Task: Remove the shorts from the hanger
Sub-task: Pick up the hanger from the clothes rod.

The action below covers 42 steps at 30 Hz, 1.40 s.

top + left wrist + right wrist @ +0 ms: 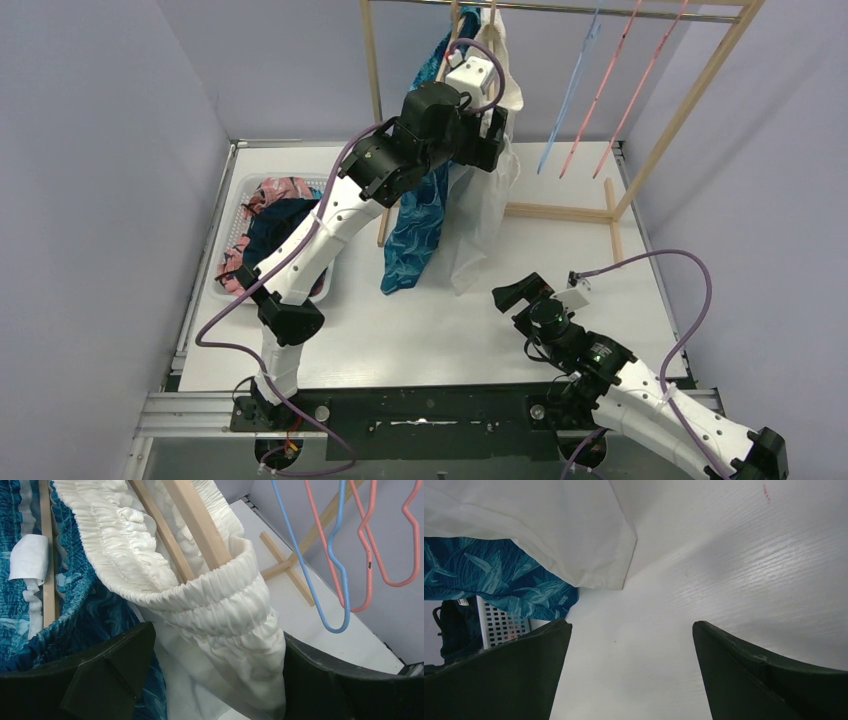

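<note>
At the far rail (560, 8), the left gripper (216, 631) stands wide astride the white shorts (225, 605) on their hanger (197, 525); near right, the right gripper (631, 625) gapes empty over the table (734, 555).

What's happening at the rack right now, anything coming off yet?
The left gripper is up at the rack, jaws wide apart with the waistband of the white shorts between them; that pair is on its wooden hanger. The blue shark-print shorts hang beside it. A pink floral pair and a navy pair lie in the basket at the left. The right gripper sits open, low over the table.
</note>
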### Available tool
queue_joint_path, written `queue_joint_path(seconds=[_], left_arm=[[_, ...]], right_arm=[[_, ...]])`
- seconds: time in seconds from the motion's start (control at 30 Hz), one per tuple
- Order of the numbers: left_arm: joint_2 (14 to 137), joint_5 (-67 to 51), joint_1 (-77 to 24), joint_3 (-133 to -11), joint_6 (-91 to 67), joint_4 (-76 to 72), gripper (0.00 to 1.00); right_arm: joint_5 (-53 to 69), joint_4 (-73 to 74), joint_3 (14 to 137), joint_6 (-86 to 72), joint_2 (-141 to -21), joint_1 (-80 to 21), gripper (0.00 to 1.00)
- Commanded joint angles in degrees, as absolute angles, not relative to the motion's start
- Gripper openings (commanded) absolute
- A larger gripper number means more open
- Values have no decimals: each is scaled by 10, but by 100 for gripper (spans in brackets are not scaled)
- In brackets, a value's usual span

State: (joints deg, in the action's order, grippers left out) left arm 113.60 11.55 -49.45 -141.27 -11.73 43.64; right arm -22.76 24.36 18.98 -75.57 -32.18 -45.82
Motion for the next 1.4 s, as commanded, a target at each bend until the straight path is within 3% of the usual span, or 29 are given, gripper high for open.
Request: queue_joint_path(seconds=[0.0, 0.3, 0.57, 0.63, 0.77, 0.87, 0.97, 1.37], left_arm=[[1113, 82, -493, -1426, -128, 405, 80], [1070, -31, -483, -1367, -162, 346, 82], [1106, 143, -484, -1398, -164, 336, 82], [1122, 161, -483, -1414, -146, 351, 69], [1129, 164, -486, -1419, -139, 356, 26], [1110, 156, -492, -1385, -133, 321, 7], [1091, 146, -493, -1358, -124, 286, 0], [1049, 158, -505, -1311, -96, 198, 0]], right_arm=[[-262, 241, 208, -749, -309, -457, 98], [-270, 275, 203, -764, -278, -457, 98], [-271, 306, 199, -786, -227, -458, 98], [-272, 317, 198, -791, -218, -458, 98], [-279, 332, 198, -797, -201, -458, 98], [-285, 337, 198, -797, -192, -458, 98], [-289, 346, 199, -798, -188, -458, 98], [-292, 364, 201, -807, -176, -458, 98]])
